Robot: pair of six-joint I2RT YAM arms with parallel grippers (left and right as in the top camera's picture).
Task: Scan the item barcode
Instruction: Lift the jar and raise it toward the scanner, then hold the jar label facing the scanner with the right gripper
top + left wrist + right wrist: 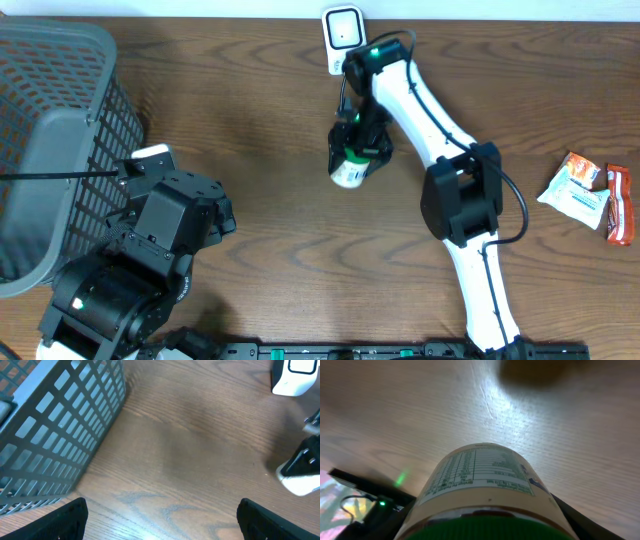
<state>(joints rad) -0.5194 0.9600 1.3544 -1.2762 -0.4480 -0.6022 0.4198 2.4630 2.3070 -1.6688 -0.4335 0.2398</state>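
Far left stands a grey mesh basket (55, 120), its wall filling the left of my left wrist view. My left end effector (162, 520) sits just beside it, released, the two fingers spread wide with only bare wooden table (250, 100) between them. Toward the middle, at the table's far edge, is the white scanner (343, 28). Just in front of it is the bottle (349, 168), which my right end effector (360, 140) grasps with a finger on each side. The bottle is tipped, its pale base pointing away from the scanner. In my right wrist view, its printed label (480, 472) faces up above a green cap. I cannot tell whether it touches the table. Far right lie two snack packets (577, 190), well apart from everything else.
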